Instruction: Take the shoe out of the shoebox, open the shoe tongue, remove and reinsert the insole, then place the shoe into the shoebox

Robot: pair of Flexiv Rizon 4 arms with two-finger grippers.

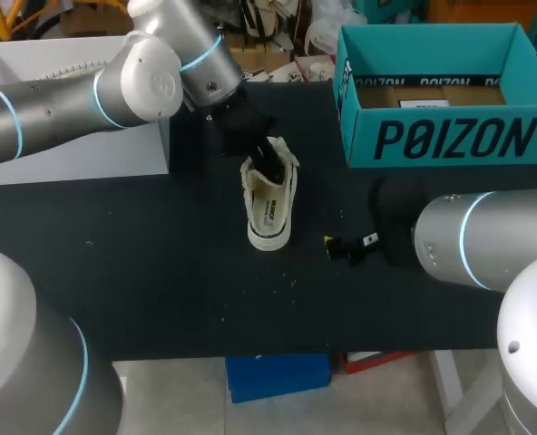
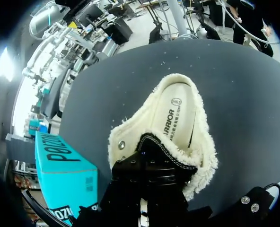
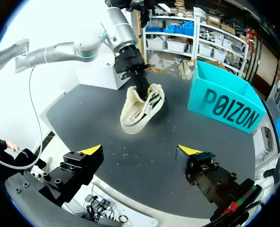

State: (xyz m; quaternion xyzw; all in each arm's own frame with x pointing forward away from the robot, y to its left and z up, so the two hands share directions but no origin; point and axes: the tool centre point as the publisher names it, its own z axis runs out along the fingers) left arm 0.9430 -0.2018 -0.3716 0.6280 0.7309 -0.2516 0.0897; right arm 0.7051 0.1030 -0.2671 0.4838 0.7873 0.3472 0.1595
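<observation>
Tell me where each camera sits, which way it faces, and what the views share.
Head view: above and behind the robot, looking down on the table; left arm enters at the left, right arm at the right.
Left wrist view: on the left arm, looking down into the shoe; left pincer sits in its opening.
Right wrist view: on the right arm, looking across the table at the shoe; open, empty right pincer in front.
Shared: all three show the shoe and the teal shoebox.

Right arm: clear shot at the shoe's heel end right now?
Likely yes. The right tool is open, with bare table between it and the shoe; the left tool sits at the tongue end, leaving the heel side free.
</observation>
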